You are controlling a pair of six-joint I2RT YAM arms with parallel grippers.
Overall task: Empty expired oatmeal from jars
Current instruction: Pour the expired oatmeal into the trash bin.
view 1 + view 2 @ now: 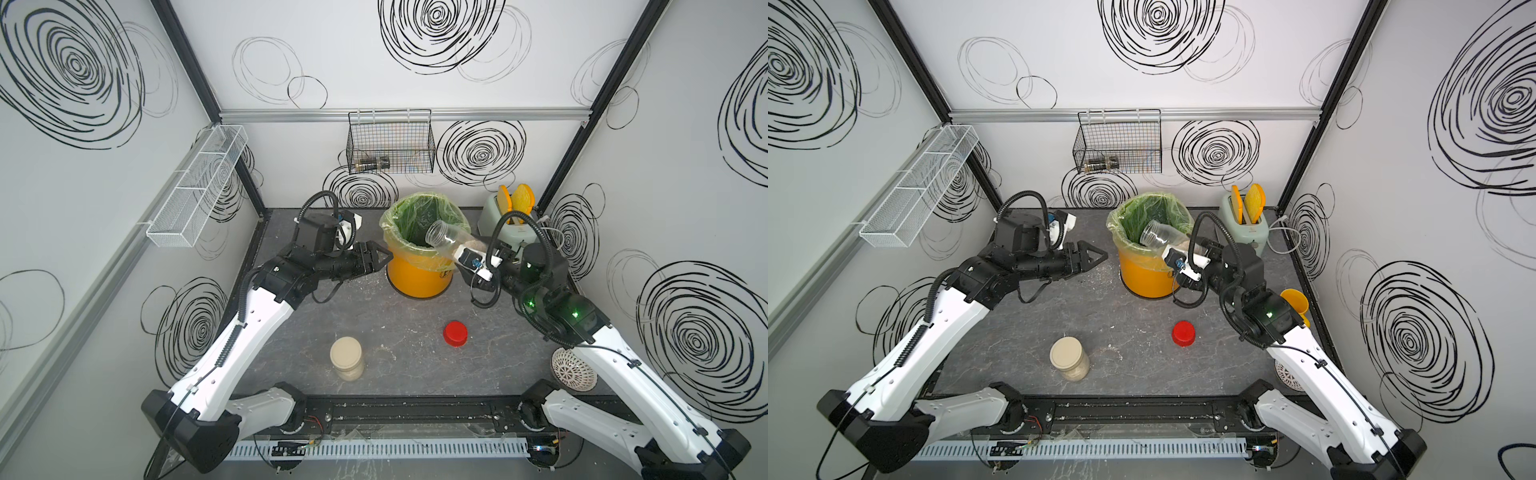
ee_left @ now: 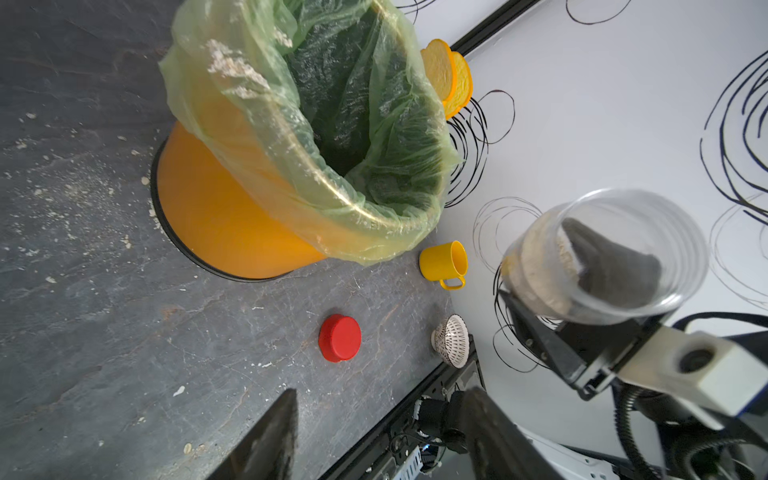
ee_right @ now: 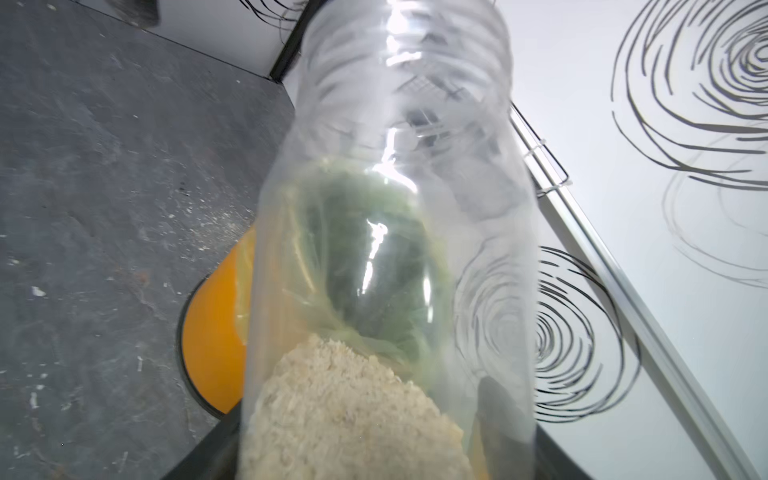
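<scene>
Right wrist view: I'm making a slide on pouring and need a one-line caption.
Uncapped clear plastic jar tilted toward the yellow bin with green liner, pale flaky oatmeal heaped at its base.

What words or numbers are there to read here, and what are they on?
No text here can be read.
Yellow bin: a dark mark under the liner's edge, too blurred to read.
Toaster: a tiny mark on its front, too small to read.
Clear jar, red cap: no writing shows.

White arm shells (image 1: 257,328), black joints (image 1: 286,278), ribbed cables (image 1: 326,193), black left hand (image 1: 384,257)
</scene>
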